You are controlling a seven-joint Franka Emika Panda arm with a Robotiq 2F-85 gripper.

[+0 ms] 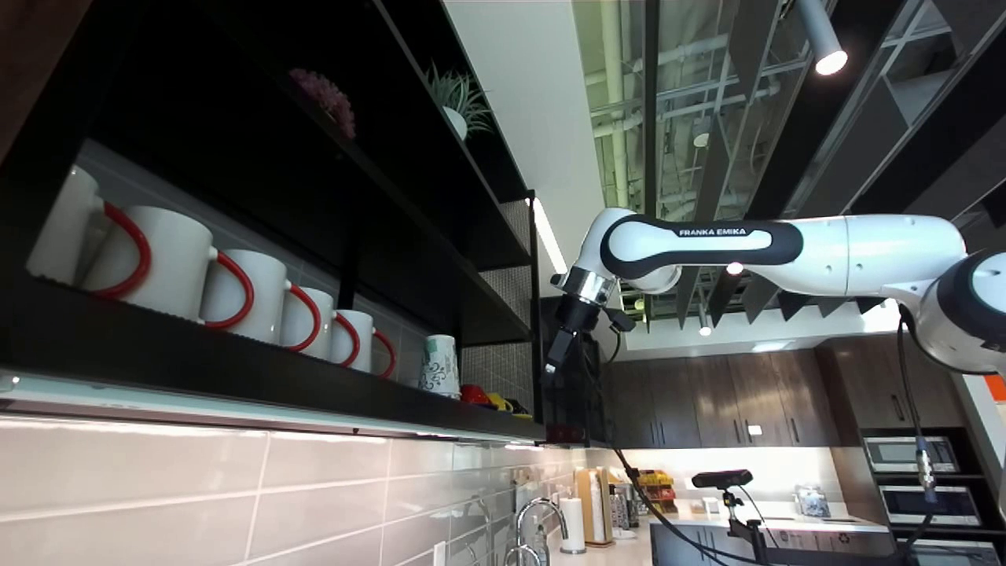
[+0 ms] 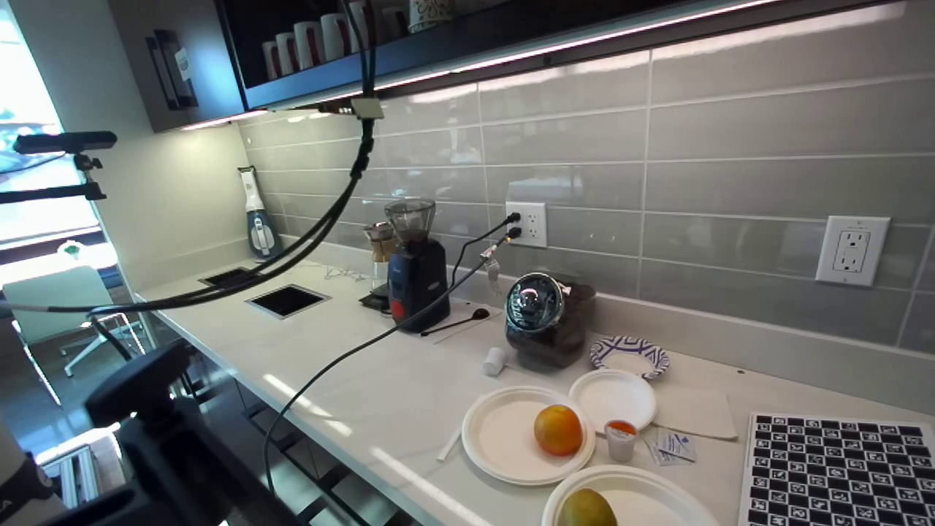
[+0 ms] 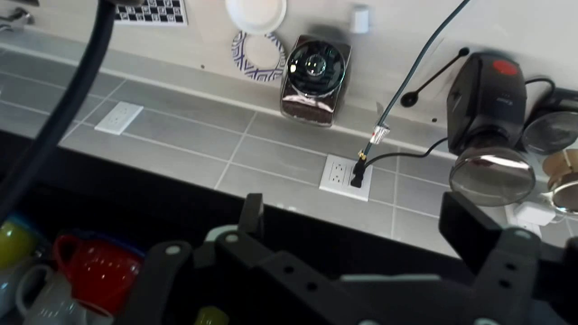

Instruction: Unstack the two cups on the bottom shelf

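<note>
Two pale patterned cups (image 1: 440, 365) appear nested as one upright stack on the bottom shelf (image 1: 275, 385). The stack's lower part also shows at the top of an exterior view (image 2: 431, 13), above the shelf's front edge (image 2: 314, 79). My gripper (image 1: 552, 363) hangs beyond the shelf's far end, apart from the stack. In the wrist view my gripper (image 3: 359, 221) is open, with nothing between its fingers. The dark shelf edge (image 3: 180, 194) crosses behind them. The stack is not visible in the wrist view.
White mugs with red handles (image 1: 251, 287) line the shelf beside the stack. A red cup (image 3: 99, 271) and a white cup (image 3: 52, 298) lie left of the fingers. A dark upper board (image 1: 424, 236) overhangs. Cables (image 2: 343, 190) hang over the counter, near a coffee grinder (image 2: 418, 270).
</note>
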